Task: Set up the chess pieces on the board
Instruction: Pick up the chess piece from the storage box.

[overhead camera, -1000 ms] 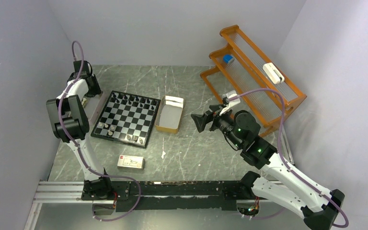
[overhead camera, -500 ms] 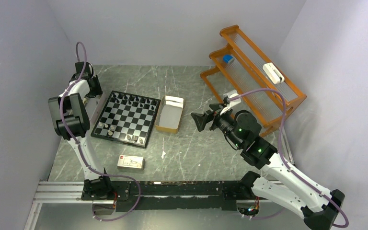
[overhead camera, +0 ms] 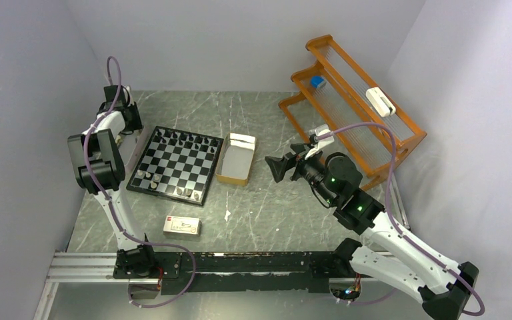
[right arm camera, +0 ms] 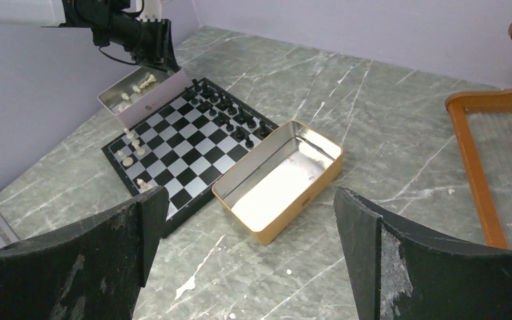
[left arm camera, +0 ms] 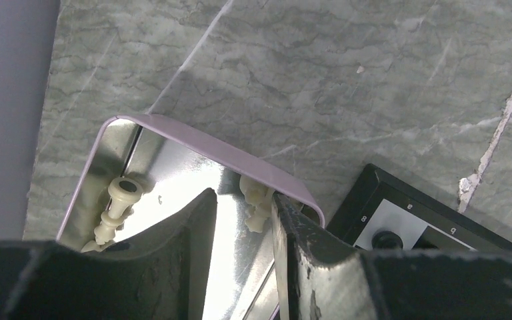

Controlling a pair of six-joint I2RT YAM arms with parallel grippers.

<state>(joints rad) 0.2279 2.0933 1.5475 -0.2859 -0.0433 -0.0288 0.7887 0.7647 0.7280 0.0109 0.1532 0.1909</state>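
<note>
Lilac tin (left arm camera: 240, 157) holding pale chess pieces (left arm camera: 123, 198), beside board (left arm camera: 363, 200)

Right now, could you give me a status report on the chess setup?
Left gripper open, in side tin beside a pale piece. Right gripper open, empty, off the board. Black pieces line far edge; few pale pieces placed. Nothing blocking.

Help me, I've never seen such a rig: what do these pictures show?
Two robot arms share a table. One picture looks down from above; the other two come from cameras on each wrist. On the table lie a chessboard with some pieces placed, an empty tan tin, a small white carton and an orange rack. The left claw is open around a pale piece in a metal tray beside the board. The right claw hangs wide open, holding nothing.
</note>
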